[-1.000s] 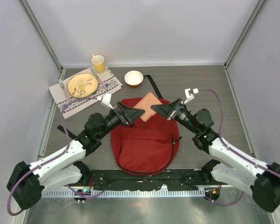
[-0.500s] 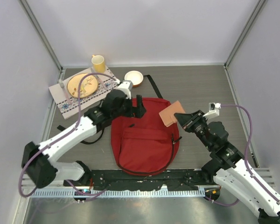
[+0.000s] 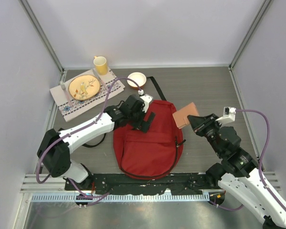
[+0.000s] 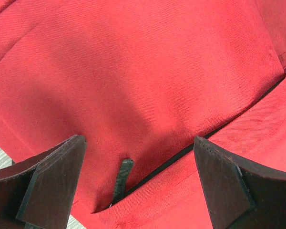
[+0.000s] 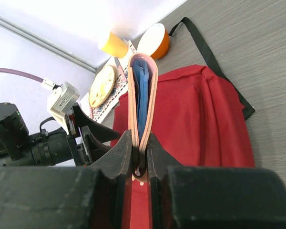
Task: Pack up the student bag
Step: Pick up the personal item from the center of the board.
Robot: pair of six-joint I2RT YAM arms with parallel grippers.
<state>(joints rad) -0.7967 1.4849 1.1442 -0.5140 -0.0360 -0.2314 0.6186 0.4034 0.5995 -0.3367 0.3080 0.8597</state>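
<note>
Since a second ago the left claw [image 3: 145,121] has moved away from the pink case [image 3: 186,114] and down towards the student bag [image 3: 148,148], while the right claw [image 3: 192,122] has drawn the case to the bag's right edge. The bag lies flat mid-tabletop [image 3: 205,86]. The left claw hangs just above the red cloth, its fingers wide apart astride a black zipper pull [image 4: 122,177]. The right claw is clamped on the case's edge. At the far left sit a placemat [image 3: 69,109], plate [image 3: 83,87], yellow mug [image 3: 100,64] and bowl [image 3: 136,79].
</note>
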